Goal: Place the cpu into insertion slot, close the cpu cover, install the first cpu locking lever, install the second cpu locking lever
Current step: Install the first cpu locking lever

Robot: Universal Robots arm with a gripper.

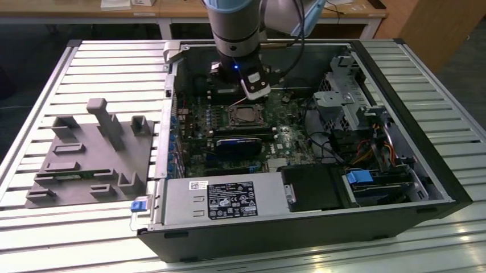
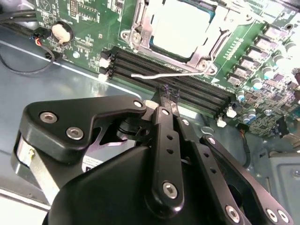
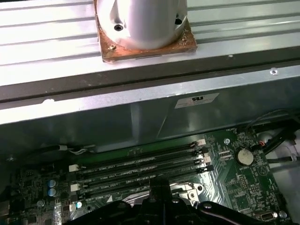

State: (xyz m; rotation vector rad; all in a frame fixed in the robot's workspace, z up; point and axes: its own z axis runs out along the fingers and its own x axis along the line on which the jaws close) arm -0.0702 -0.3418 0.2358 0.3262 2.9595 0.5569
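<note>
One thin lever (image 2: 159, 75) juts free beside the cpu (image 2: 180, 26) framed by its cover (image 2: 139, 23) — the gripper (image 2: 168, 93), fingers pinched together, hangs just next to that lever.

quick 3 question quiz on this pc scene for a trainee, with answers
1. True or false: the cpu cover lies down around the cpu.
2. In the second wrist view, the gripper is nearest to: A) the coin battery, B) the thin metal lever over the memory slots, C) the power supply.
3. Fill in: the grey fixture plate lies on the exterior view's ____ of the computer case.

Key: 1 true; 2 B; 3 left.
</note>
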